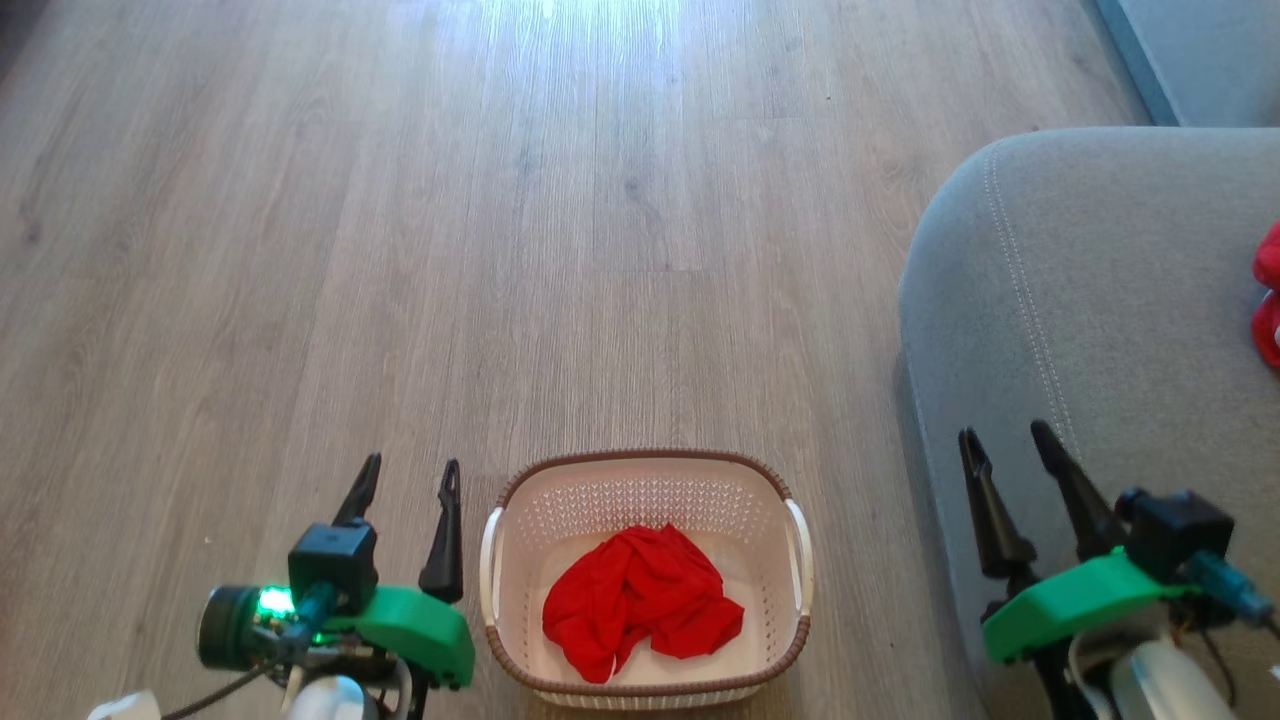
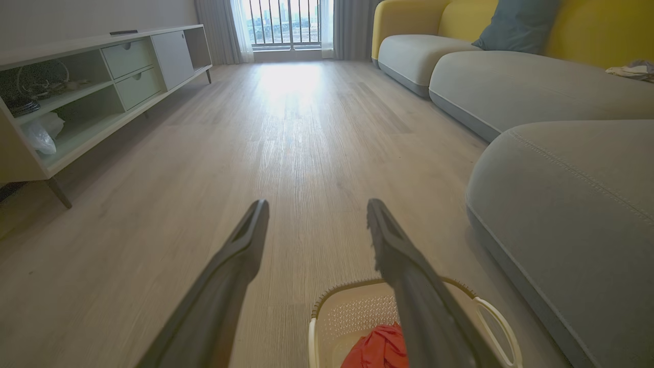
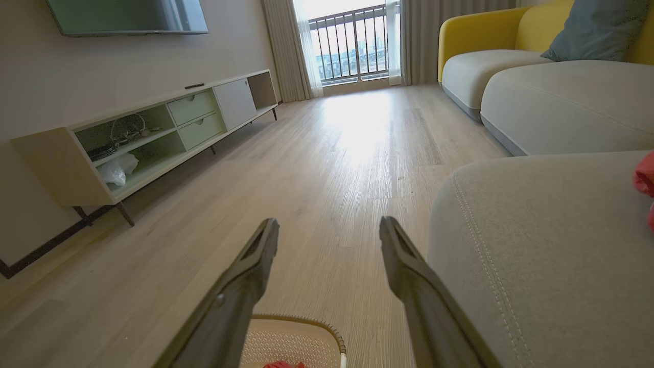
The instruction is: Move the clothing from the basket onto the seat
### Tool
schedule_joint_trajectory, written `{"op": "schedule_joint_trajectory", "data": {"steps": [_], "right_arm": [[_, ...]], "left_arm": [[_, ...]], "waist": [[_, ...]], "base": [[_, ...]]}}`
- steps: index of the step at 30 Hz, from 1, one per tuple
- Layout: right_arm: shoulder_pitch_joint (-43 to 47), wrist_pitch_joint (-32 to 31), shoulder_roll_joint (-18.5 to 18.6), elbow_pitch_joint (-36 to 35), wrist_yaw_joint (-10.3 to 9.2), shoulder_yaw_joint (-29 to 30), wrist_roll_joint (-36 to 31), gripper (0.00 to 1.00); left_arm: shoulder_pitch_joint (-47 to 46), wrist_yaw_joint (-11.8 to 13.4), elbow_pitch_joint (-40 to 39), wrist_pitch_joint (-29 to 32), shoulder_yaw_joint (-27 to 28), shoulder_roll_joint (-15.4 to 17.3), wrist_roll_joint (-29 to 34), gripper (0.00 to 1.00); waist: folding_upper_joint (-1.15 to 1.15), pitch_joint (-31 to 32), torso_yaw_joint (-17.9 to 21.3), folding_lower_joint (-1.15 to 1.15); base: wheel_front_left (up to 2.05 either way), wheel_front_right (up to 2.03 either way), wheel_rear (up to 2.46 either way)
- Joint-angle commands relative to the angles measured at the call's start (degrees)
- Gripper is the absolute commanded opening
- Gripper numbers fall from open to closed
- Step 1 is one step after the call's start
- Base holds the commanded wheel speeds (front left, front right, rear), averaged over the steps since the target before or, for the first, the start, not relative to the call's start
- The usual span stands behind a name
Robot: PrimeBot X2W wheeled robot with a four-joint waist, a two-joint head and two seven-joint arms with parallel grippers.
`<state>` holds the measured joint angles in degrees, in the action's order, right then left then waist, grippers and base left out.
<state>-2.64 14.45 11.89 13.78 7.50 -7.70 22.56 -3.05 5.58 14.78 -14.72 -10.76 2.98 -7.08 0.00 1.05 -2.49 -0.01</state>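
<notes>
A plain red garment (image 1: 640, 598) lies crumpled in the cream basket (image 1: 648, 482) on the floor between my arms; its top also peeks up in the left wrist view (image 2: 380, 347). A second red garment (image 1: 1268, 295) rests on the grey seat (image 1: 1080, 290) at the right edge, too cut off to show any stripes. My left gripper (image 1: 410, 475) stands open just left of the basket, nothing between its fingers. My right gripper (image 1: 1005, 440) is open over the seat's front corner, holding nothing.
Wooden floor stretches ahead of the basket. A low TV cabinet (image 2: 97, 87) lines the left wall. More grey sofa cushions (image 2: 511, 82) with yellow backs and a blue pillow (image 2: 516, 25) run along the right, toward a balcony window.
</notes>
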Motion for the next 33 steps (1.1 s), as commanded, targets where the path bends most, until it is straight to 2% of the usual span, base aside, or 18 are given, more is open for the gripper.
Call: {"op": "schedule_joint_trajectory", "data": {"steps": [1,10,33], "right_arm": [[0.28,0.54,-1.20,-0.51,-0.01,0.61,-1.32,1.00],[1.32,0.54,-4.60,1.29,-0.01,4.76,-3.82,1.00],[1.11,0.55,-3.93,1.88,-0.01,5.12,-3.50,1.00]], "left_arm": [[-0.78,0.52,-0.72,-0.28,1.52,-0.10,-0.66,1.00],[-0.61,0.44,1.28,-0.28,-0.48,-0.10,-1.64,1.00],[-0.83,0.73,1.00,-0.28,-1.75,-0.10,-1.46,1.00]], "waist": [[0.00,0.03,-0.01,0.01],[0.00,-0.21,0.29,0.01],[0.00,0.40,0.58,0.01]], "base": [[0.00,0.00,0.00],[0.00,0.00,0.00],[0.00,0.00,0.00]]}}
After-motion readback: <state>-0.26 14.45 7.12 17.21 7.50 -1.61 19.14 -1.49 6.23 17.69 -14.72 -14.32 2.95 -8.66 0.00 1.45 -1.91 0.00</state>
